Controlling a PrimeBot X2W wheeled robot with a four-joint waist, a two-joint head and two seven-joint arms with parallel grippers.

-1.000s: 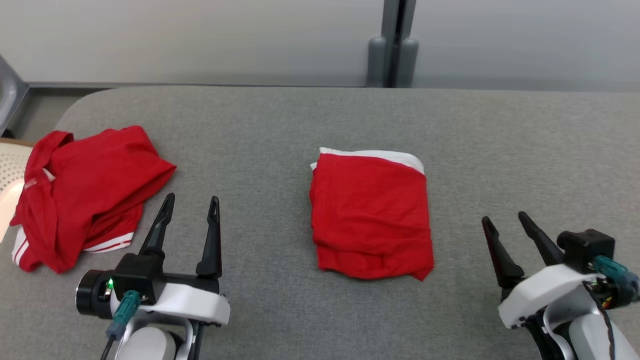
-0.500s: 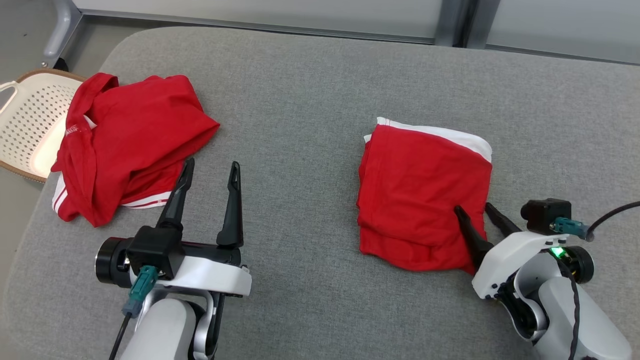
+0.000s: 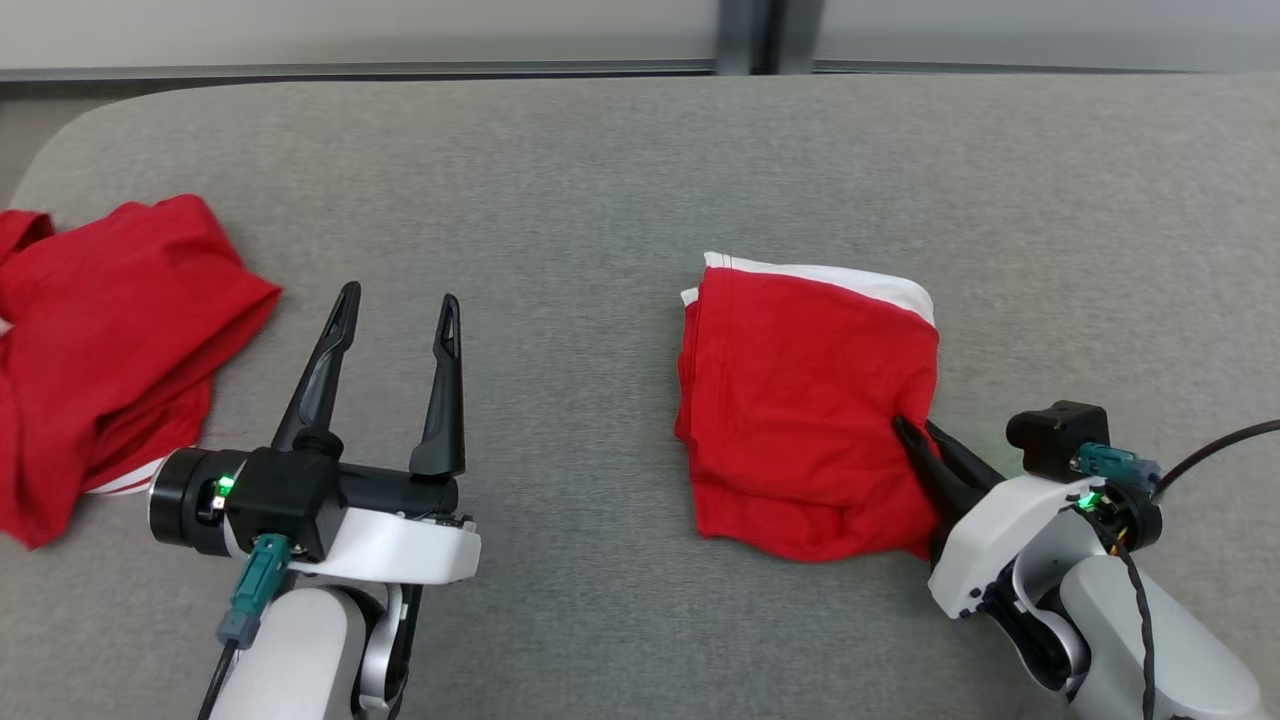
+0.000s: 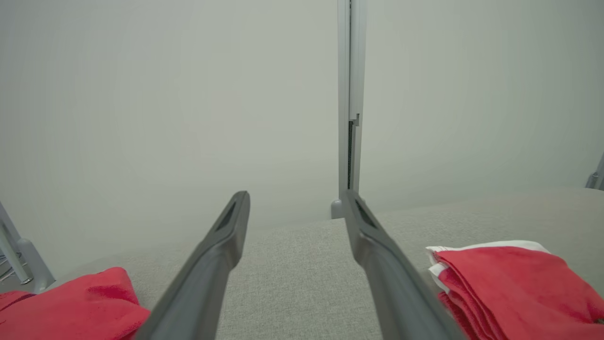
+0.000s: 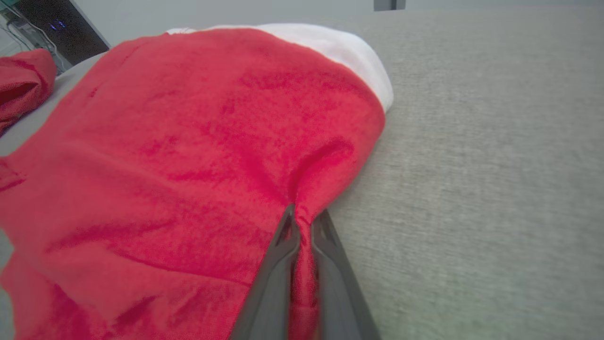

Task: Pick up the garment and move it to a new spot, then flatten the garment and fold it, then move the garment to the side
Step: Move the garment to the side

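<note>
Item: folded garment (image 3: 800,400), right of tabletop (image 3: 560,160) centre, long axis near-to-far | right gripper (image 3: 912,432): I see it pinching the garment's right edge (nearer arm) | left gripper (image 3: 398,298): spread wide, empty, well apart

- The folded garment (image 3: 800,400) is lying on the table (image 3: 560,180), right of centre.
- The crumpled garment (image 3: 90,340) is lying far left.
- The left gripper (image 3: 398,295) is standing between them.
- The right gripper (image 3: 912,428) is touching the folded garment's right edge.

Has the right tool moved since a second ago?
Yes. The right tool, earlier apart from the folded garment, has gone left onto its right edge and pinches it.
</note>
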